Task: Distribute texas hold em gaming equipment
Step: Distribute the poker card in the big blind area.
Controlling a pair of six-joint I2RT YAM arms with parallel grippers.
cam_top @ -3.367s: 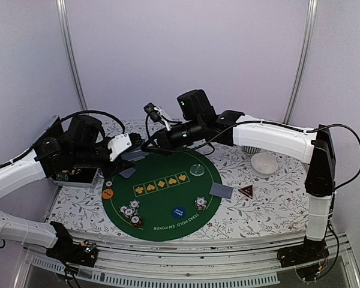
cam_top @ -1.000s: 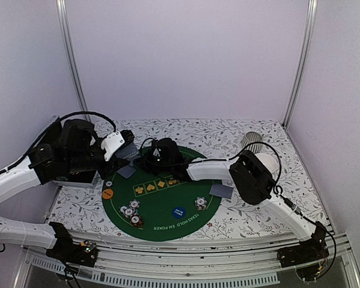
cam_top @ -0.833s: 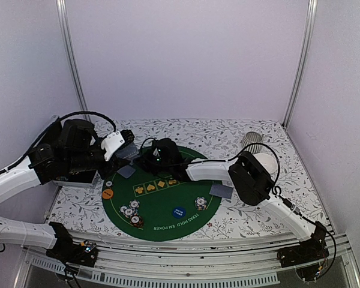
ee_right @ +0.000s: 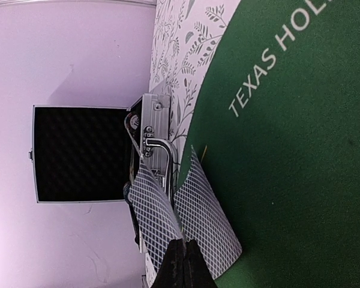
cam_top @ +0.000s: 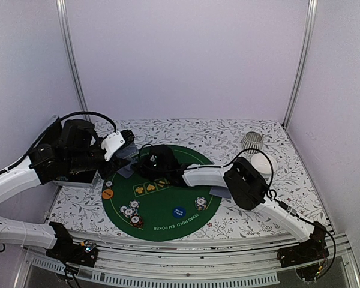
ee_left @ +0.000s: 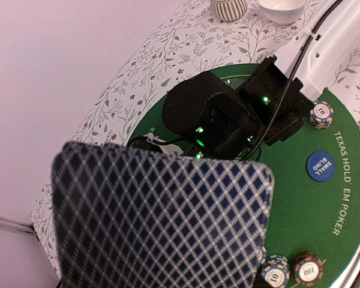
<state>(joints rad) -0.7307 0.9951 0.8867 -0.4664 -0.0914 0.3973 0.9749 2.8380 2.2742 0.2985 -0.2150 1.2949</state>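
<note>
at far left, only the right wrist view showed the metal case point(ee_right: 84, 153) standing open, its black foam lid facing the camera; from above, the left arm hid most of it. the left gripper point(cam_top: 129, 146) was clamped on a gripped card point(ee_left: 162, 222) near the green mat's point(cam_top: 163, 201) far-left rim. from above it read as a plain grey slab, while the left wrist view showed its blue checked back. its near end was cut off there, so its long axis could not be told. the orange button point(cam_top: 107, 194) and the left chips point(cam_top: 132, 211) sat on the mat's near-left part. the right gripper point(ee_right: 182, 264) reached across with its fingertips pressed together. whether a card edge lay between them could not be told. just beyond the tips, the flat card point(ee_right: 207, 216) lay on the felt, its long axis running away toward the case, with a second card point(ee_right: 153, 210) alongside, roughly parallel. further right sat the blue button point(ee_left: 320, 165), a lone chip stack point(cam_top: 200, 203) and a grey card point(cam_top: 218, 191) half under the right arm. the white bowl point(ee_left: 282, 7) and ribbed cup point(cam_top: 252, 141) stood off the mat.
</note>
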